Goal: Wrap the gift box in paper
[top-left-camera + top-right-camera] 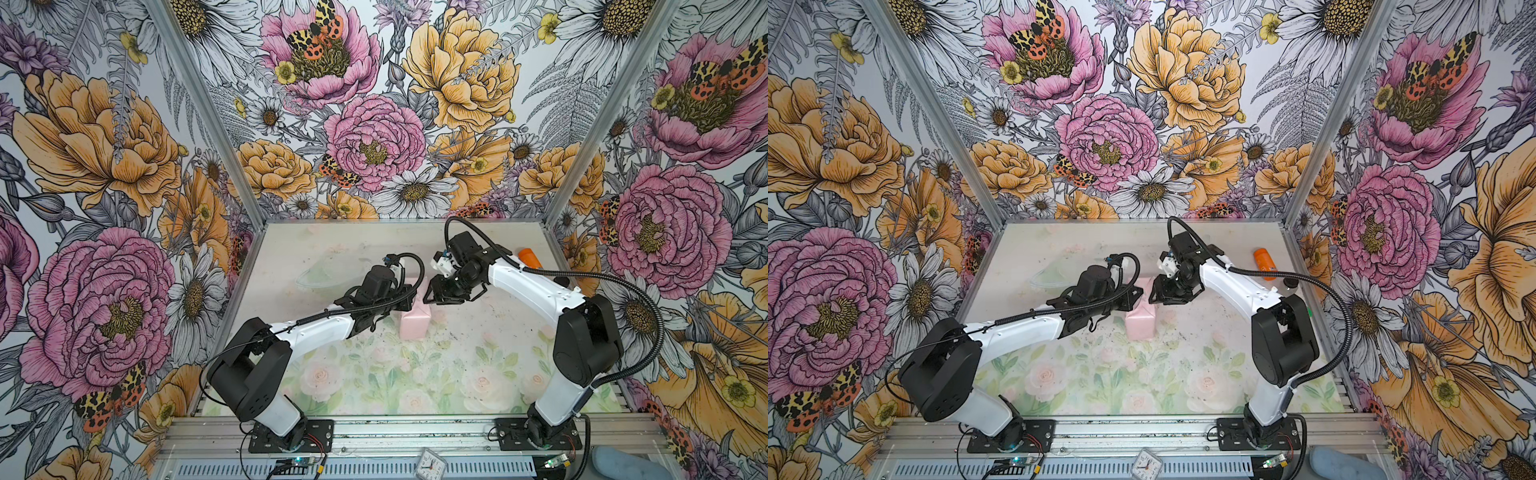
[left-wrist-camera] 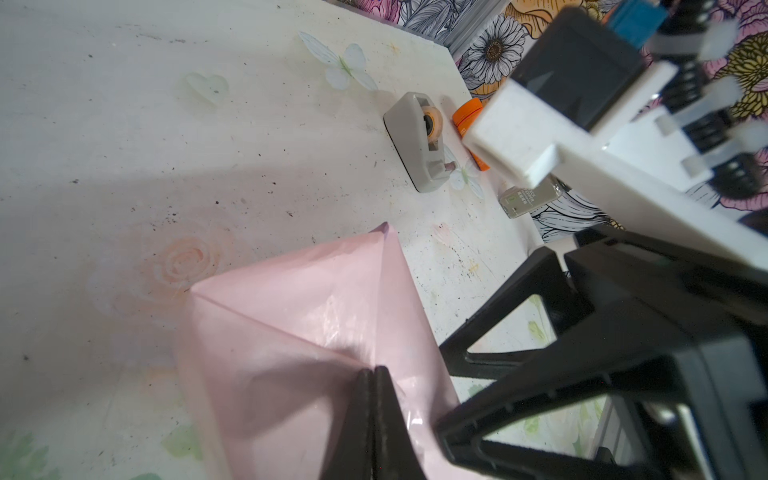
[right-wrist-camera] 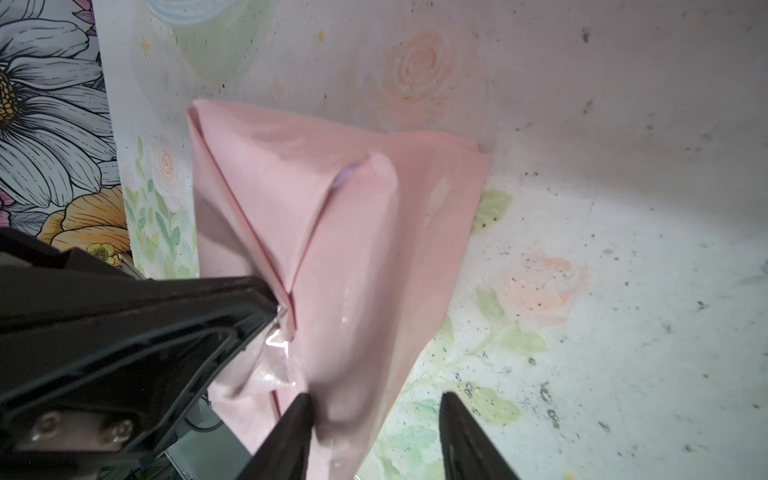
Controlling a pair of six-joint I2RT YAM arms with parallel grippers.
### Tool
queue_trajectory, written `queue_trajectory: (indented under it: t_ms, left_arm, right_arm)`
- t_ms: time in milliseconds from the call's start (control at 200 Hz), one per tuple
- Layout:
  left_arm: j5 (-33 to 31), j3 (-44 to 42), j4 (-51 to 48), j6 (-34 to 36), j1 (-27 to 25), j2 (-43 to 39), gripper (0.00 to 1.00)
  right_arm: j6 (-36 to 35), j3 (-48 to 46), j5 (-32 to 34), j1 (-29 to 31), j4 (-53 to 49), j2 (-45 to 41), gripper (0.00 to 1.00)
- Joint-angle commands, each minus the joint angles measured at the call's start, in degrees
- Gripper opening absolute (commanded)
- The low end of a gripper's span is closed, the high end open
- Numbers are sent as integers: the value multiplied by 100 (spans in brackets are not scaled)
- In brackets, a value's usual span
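the rose-printed, grit-speckled worktop (image 1: 374, 374) sat inside floral-papered walls (image 1: 374, 124). the pink paper (image 1: 415, 322), folded into a parcel, lay between the tools: left tool (image 2: 374, 370) pressed together, tips on a fold; right tool (image 3: 376, 397) spread just beside it.

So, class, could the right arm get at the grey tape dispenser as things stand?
Probably yes: the right arm's fingers stand open, and the table between the pink paper and the tape dispenser looks bare.
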Motion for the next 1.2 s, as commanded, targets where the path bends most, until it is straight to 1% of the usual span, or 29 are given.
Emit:
queue_trajectory:
  t_ms: [0,155,295,425,585,775,950,1046,1096,1146,1161,1196]
  left_arm:
    - [-105,-213,-501,-20,-46,215,0]
    - [-147,-213,-549,-2,-58,204,0]
    - [-268,-262,-677,-20,-51,137,0]
    - [-311,-335,-686,-53,-42,96,0]
    - [-355,-324,-808,-78,-37,63,0]
    - [-708,-422,-1146,-324,60,-243,0]
    - [-1011,-736,-1706,-502,363,-818,0]
    - [-1155,-902,-2161,-514,713,-1349,0]
    - [-1210,-912,-2446,-488,944,-1730,7]
    - [-1278,-877,-2744,-466,1212,-2133,19]
    - [-1298,-854,-2832,-468,1292,-2275,23]
    - [-1332,-804,-3058,-505,1483,-2562,39]
  right_arm:
    - [65,-252,228,-38,-20,-57,42]
    - [91,-541,487,-95,26,3,35]
    - [144,-672,624,-133,26,-108,33]
    - [176,-715,641,-170,22,-342,38]
    - [232,-725,672,-213,33,-636,39]
    - [303,-573,905,-235,49,-1075,43]
    - [299,-472,934,-231,77,-1137,45]
    - [331,-426,934,-203,148,-1137,47]
    - [335,-381,926,-188,183,-1142,49]
    - [343,-338,934,-163,213,-1137,51]
    - [349,-325,933,-157,226,-1137,51]
    - [352,-305,929,-146,245,-1129,52]
